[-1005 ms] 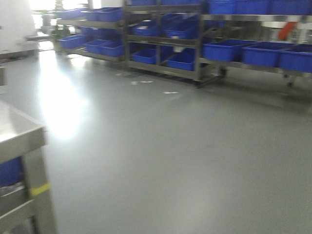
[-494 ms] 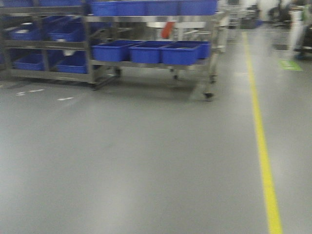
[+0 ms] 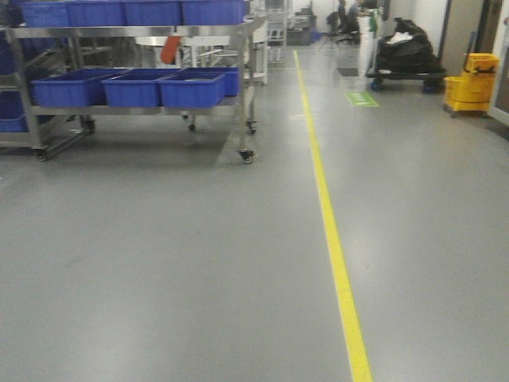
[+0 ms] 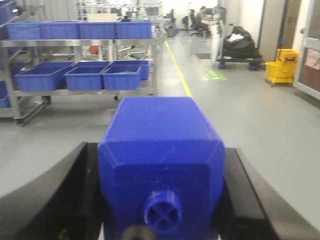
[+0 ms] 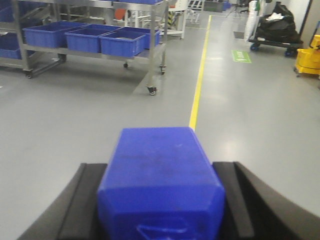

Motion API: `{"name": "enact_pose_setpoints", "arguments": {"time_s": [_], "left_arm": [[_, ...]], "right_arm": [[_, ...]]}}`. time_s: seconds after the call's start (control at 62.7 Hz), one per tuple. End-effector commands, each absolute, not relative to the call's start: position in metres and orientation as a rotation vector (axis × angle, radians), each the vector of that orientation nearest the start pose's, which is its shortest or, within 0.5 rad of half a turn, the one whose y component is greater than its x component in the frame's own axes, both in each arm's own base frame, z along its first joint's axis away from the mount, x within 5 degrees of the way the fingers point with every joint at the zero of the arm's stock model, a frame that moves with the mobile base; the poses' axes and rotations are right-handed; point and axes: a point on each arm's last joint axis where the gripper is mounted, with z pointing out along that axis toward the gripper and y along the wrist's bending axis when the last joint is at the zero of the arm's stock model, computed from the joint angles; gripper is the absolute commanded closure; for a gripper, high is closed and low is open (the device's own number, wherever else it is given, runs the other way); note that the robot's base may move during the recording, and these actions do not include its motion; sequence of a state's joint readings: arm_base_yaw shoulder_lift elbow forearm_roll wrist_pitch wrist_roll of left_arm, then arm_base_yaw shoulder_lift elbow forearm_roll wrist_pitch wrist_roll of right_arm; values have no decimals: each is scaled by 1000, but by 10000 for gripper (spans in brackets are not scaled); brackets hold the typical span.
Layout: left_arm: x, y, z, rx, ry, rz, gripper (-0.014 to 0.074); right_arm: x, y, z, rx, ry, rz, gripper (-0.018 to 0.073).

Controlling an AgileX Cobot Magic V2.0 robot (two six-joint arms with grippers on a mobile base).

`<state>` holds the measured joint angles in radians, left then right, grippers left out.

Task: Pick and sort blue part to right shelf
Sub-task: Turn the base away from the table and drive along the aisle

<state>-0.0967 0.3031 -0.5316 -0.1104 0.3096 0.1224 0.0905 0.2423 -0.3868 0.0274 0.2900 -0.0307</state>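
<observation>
Exterior front-facing view: a wide stretch of bare grey floor (image 3: 159, 263) lies ahead, split by a yellow line (image 3: 338, 263) that runs from the bottom edge straight away toward the far end of the hall. Left of the line a steel rack on casters (image 3: 248, 119) stands toward the back, its nearest corner post close to the line but not on it. A row of three blue bins (image 3: 131, 89) sits on its lower shelf and more line the top. Right of the line the floor is open as far as a green floor marking (image 3: 362, 99), a low cart (image 3: 406, 56) heaped with black bags and a yellow mop bucket (image 3: 471, 83) by the right wall, all well back. In the right wrist view the right gripper (image 5: 159, 166) has its black fingers (image 5: 82, 205) pressed against both sides of the blue part (image 5: 160, 185), which fills the lower frame, its cap end toward the camera and cut by the bottom edge. In the left wrist view the left gripper (image 4: 159, 150) is likewise clamped on a squatter blue block (image 4: 160, 125) with a small round cross-marked stud (image 4: 163, 215) facing the lens.
</observation>
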Motion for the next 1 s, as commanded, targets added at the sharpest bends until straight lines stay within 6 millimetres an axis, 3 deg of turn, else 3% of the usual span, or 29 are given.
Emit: {"name": "enact_pose_setpoints", "arguments": {"time_s": [0.0,0.989], "left_arm": [[62,-8,361,93,1447,-93,265],[62,-8,361,93,1447,-93,265]], "right_arm": [[64,6,320,-76,1512,60,187],[64,6,320,-76,1512,60,187]]}}
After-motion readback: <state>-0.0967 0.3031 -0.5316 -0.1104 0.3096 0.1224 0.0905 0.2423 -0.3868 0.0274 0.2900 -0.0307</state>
